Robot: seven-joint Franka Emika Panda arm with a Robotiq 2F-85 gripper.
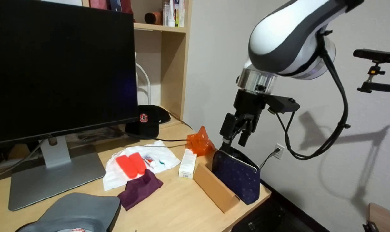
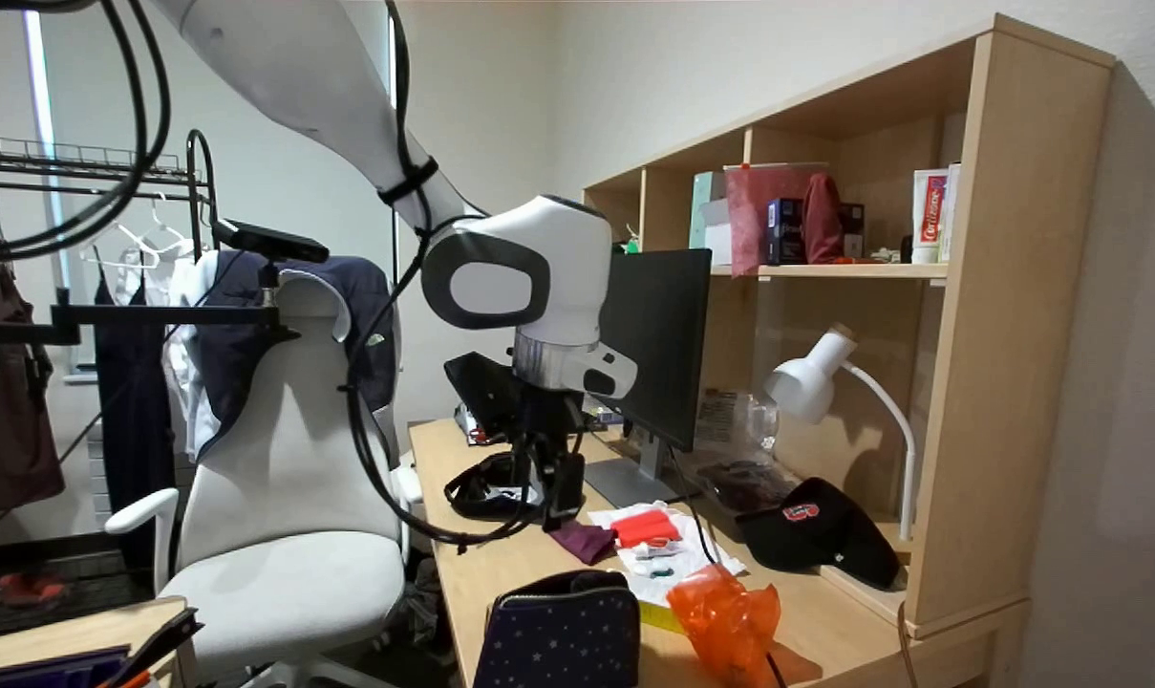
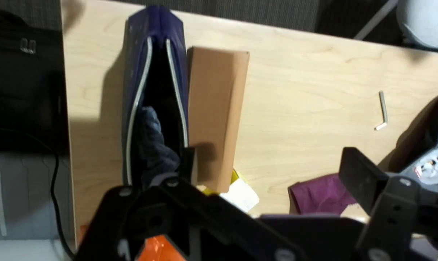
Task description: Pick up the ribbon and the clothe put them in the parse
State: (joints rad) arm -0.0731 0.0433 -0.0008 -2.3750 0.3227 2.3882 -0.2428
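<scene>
- Purse (image 1: 236,177): your landmark. Stands upright on the desk (image 1: 178,206), near the edge. Dark navy with small pale marks. Zip edges parted; in the wrist view you look down into its mouth.
- Ribbon (image 3: 154,145): inside the purse. You see a dark, twisted bundle toward the end nearer the orange bag (image 1: 200,141); how deep it sits, you cannot tell.
- Cloth (image 1: 140,190): outside the purse and well apart from it, lying rumpled on the desk across the brown box (image 1: 214,190). Maroon, one corner right at a red item (image 1: 130,166).
- Gripper (image 1: 235,141): pointing down above the purse; in an exterior view you see it over the end toward the orange bag.
- Fingers (image 3: 360,177): spread wide in the wrist view, bare desk and part of the cloth in the gap. You have hold of nothing that shows. One overlaps the purse rim in that view; whether it touches purse or ribbon, you cannot tell.
- Brown box: just beside the purse, along its long side.
- White box (image 1: 187,164): on the brown box's far side from the purse.
- Hex key (image 3: 383,107): well apart from the purse, across the brown box.
- Black cap (image 1: 149,124): red mark on front, well apart from the purse, beyond the orange bag.
</scene>
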